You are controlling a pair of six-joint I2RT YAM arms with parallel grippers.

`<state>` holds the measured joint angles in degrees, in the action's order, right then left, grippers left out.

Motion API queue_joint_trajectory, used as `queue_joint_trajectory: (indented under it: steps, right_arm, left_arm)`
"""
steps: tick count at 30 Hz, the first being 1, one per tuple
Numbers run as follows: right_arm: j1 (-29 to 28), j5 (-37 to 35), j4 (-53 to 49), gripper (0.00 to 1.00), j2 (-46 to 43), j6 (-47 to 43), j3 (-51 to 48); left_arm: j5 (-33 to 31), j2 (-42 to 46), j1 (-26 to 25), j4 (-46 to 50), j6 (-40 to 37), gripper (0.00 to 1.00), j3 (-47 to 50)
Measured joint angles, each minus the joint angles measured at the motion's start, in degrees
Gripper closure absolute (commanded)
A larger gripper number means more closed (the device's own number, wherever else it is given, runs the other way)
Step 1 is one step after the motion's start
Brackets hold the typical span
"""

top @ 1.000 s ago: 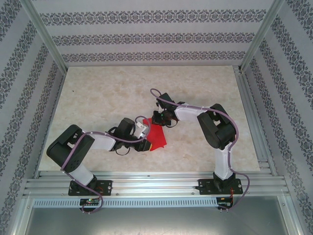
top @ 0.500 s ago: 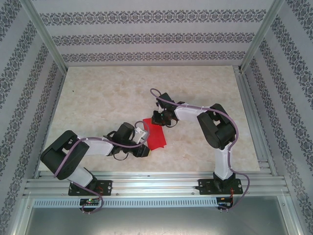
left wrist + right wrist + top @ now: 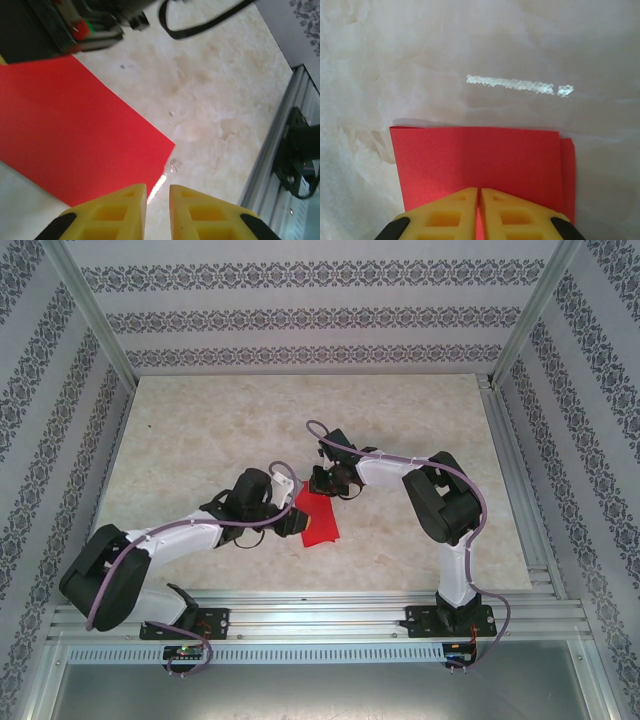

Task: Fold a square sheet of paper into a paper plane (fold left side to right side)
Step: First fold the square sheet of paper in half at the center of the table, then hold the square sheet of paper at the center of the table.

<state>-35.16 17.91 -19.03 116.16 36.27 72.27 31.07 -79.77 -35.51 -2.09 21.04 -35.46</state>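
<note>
Right wrist view: red sheet of paper (image 3: 480, 160) under right tool (image 3: 479, 199).

No legible text anywhere.

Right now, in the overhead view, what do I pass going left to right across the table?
Left arm's elbow → left gripper → red paper → right arm's elbow → metal rail along the table's right edge.
</note>
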Motion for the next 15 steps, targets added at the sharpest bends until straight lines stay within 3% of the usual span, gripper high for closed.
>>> queue_joint_trajectory:
  steps: [9, 15]
  right_arm:
    - [-0.09, -0.02, -0.04, 0.87, 0.00, 0.00, 0.00]
    - [-0.09, -0.04, -0.02, 0.87, 0.00, 0.00, 0.00]
  left_arm:
    - [2.34, -15.28, 9.25, -3.17, 1.20, 0.86, -5.88]
    - [5.55, -21.57, 10.75, -5.86, 2.40, 0.86, -10.25]
